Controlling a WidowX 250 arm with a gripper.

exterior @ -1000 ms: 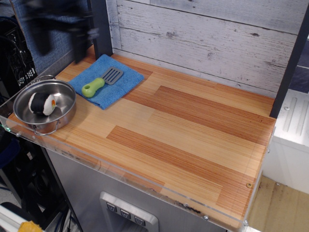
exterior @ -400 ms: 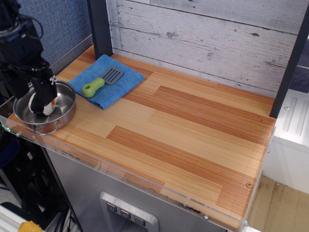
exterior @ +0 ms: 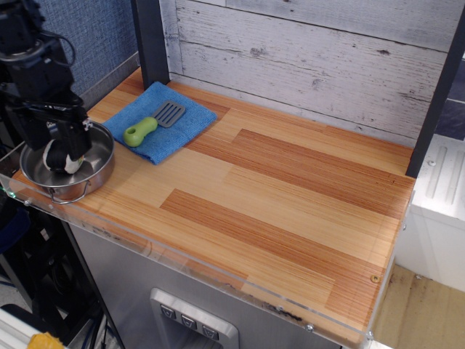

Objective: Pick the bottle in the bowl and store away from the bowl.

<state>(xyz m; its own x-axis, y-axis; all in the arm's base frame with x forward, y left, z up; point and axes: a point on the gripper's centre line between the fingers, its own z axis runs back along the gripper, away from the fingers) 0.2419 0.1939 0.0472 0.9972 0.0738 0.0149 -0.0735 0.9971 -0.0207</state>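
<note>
The bottle, a small plush sushi roll (exterior: 58, 160) with black wrap and white end, lies in the bowl, a shallow shiny steel pot (exterior: 80, 189) with wire loop handles, at the table's front left corner. My black gripper (exterior: 59, 151) reaches down into the bowl from above. Its two fingers stand on either side of the roll, close to its sides, and the jaws look open around it. The roll rests on the bowl's bottom, and its upper part is hidden by the gripper.
A green-handled spatula (exterior: 149, 125) lies on a blue cloth (exterior: 185, 127) just behind and right of the bowl. A dark post (exterior: 149, 40) stands at the back left. A clear plastic lip (exterior: 218, 273) runs along the wooden table's front edge.
The arm came in from the back left to above the bowl, then dropped lower. Its fingers now straddle the roll. The roll and bowl have not moved.
</note>
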